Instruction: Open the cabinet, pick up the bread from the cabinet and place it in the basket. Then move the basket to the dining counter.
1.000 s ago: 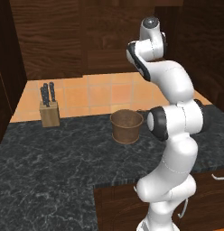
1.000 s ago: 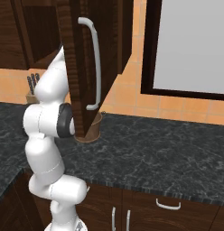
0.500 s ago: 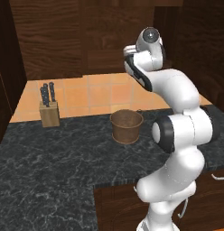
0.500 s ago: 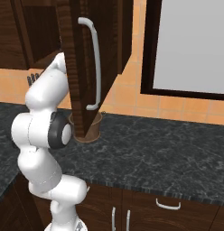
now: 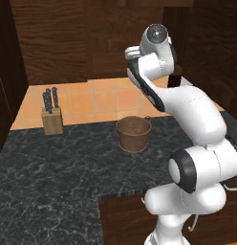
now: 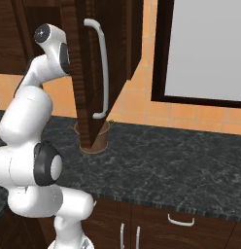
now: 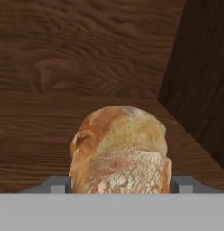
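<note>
A: Is any text, label, brand, number or sign legible in the three views?

B: None. The cabinet point(image 6: 93, 73) door carries wood grain and no lettering. The basket point(image 5: 134, 134) and the knife block point(image 5: 52, 122) on the bench point(image 5: 58, 167) bear no markings. The bread point(image 7: 119, 151) shows crust and no label.

A: Is there any marking on the robot arm point(image 5: 187, 124)?

B: No legible marking; its shells are plain white.
</note>
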